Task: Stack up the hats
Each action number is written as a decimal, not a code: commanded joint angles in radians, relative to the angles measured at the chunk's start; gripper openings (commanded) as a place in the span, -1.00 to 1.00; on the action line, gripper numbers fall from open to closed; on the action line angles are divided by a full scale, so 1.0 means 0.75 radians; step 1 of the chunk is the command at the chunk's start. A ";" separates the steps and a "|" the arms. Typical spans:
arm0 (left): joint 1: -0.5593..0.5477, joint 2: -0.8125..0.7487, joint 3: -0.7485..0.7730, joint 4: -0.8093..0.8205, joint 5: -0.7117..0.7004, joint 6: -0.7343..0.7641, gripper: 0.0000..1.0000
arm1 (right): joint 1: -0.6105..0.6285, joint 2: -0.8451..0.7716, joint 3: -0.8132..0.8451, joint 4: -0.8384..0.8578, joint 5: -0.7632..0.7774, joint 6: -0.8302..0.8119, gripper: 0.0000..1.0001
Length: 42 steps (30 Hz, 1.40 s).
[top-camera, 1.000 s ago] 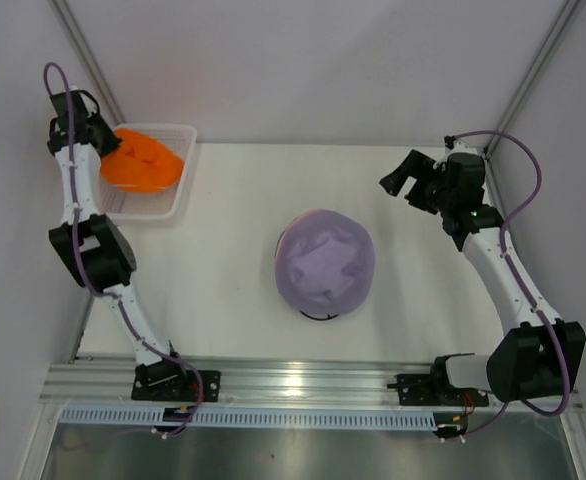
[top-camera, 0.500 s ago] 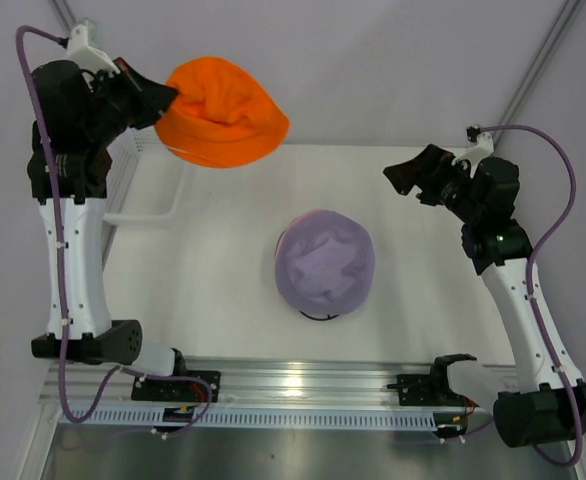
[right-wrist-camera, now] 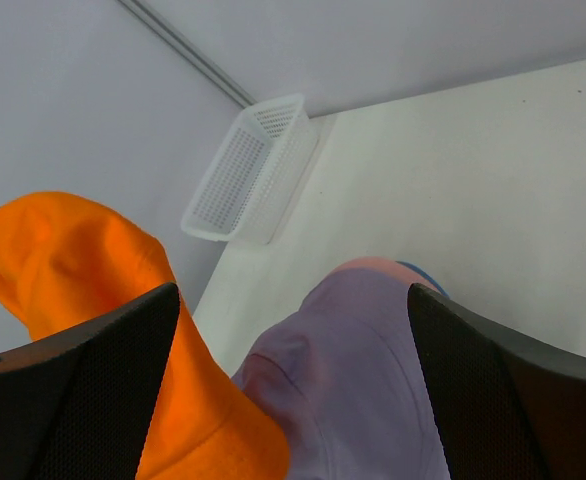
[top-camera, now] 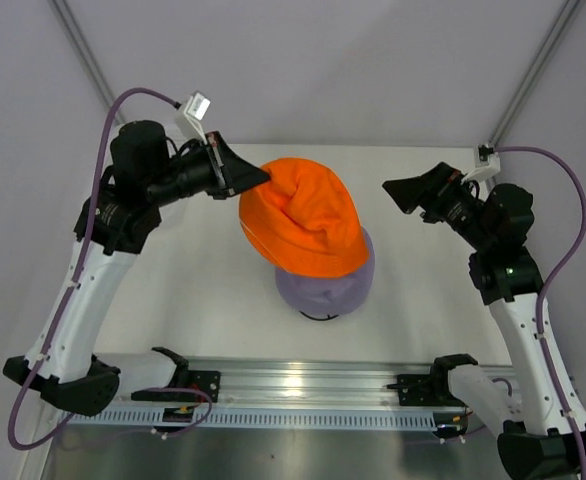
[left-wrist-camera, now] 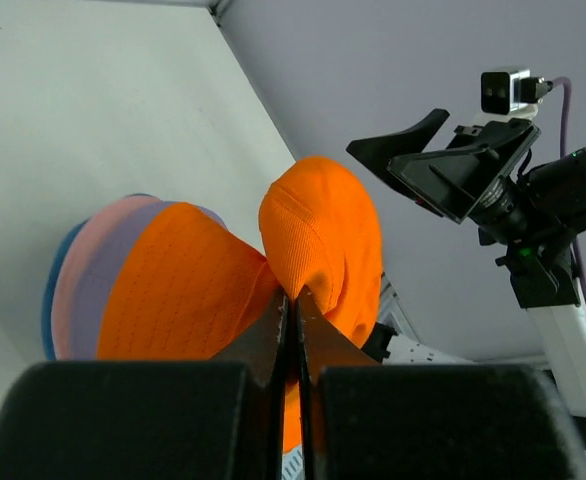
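Observation:
My left gripper (top-camera: 265, 177) is shut on a fold of the orange hat (top-camera: 305, 222) and holds it over the stack, its lower brim hanging above the lavender hat (top-camera: 325, 292). In the left wrist view the fingertips (left-wrist-camera: 295, 296) pinch the orange hat (left-wrist-camera: 323, 225); under it show the lavender hat (left-wrist-camera: 123, 232), the pink hat's edge (left-wrist-camera: 81, 262) and the blue hat's edge (left-wrist-camera: 51, 300). My right gripper (top-camera: 403, 190) is open and empty, raised to the right of the stack. Its wrist view shows the orange hat (right-wrist-camera: 83, 290), the lavender hat (right-wrist-camera: 363, 390), and pink (right-wrist-camera: 373, 264) and blue (right-wrist-camera: 425, 276) edges.
The white mesh basket (right-wrist-camera: 253, 170) stands at the table's far left corner by the wall; in the top view the left arm hides it. A thin black wire (top-camera: 318, 317) shows under the lavender hat's near edge. The metal rail (top-camera: 303, 385) runs along the near edge.
My left gripper lifted the orange hat out of the basket, then swung it right, over the lavender hat. My right arm rose a little, gripper still open.

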 commanded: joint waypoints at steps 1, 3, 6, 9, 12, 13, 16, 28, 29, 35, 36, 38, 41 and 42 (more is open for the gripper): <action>-0.047 -0.084 -0.122 0.136 0.063 -0.085 -0.99 | 0.014 -0.081 -0.024 -0.023 0.036 0.032 0.99; -0.108 -0.139 -0.229 0.187 0.037 -0.053 -0.99 | 0.012 -0.100 -0.026 -0.054 0.049 0.026 0.99; -0.163 -0.152 -0.407 0.345 0.112 -0.032 -0.99 | 0.014 -0.123 -0.038 -0.089 0.055 0.020 0.99; -0.220 -0.137 -0.544 0.479 0.141 0.033 -0.99 | 0.014 -0.127 -0.052 -0.123 0.047 0.016 0.99; -0.245 -0.133 -0.659 0.564 0.149 0.088 -0.99 | 0.016 -0.139 -0.081 -0.162 0.049 0.007 0.99; -0.245 -0.127 -0.673 0.562 0.131 0.101 -0.99 | 0.018 -0.145 -0.093 -0.176 0.055 0.007 0.99; -0.245 -0.078 -0.686 0.511 0.045 0.166 -0.99 | 0.018 -0.174 -0.140 -0.205 0.057 0.009 0.99; -0.243 0.035 -0.677 0.468 -0.033 0.258 -0.99 | 0.038 -0.202 -0.247 -0.240 -0.078 0.017 0.99; -0.245 0.022 -0.689 0.494 -0.027 0.278 -0.98 | 0.044 -0.204 -0.255 -0.232 -0.090 0.036 0.99; -0.243 -0.086 -0.661 0.617 0.010 0.387 -0.98 | 0.099 -0.239 -0.306 -0.193 -0.123 0.093 0.99; -0.243 -0.096 -0.657 0.672 0.028 0.383 -0.99 | 0.101 -0.245 -0.308 -0.197 -0.111 0.093 0.99; -0.243 -0.117 -0.649 0.735 0.092 0.357 -0.99 | 0.104 -0.258 -0.310 -0.201 -0.105 0.089 0.99; -0.245 -0.127 -0.618 0.838 0.178 0.316 -0.99 | 0.104 -0.266 -0.304 -0.215 -0.090 0.085 0.99; -0.245 -0.129 -0.612 0.856 0.190 0.295 -0.99 | 0.102 -0.266 -0.302 -0.217 -0.092 0.083 0.99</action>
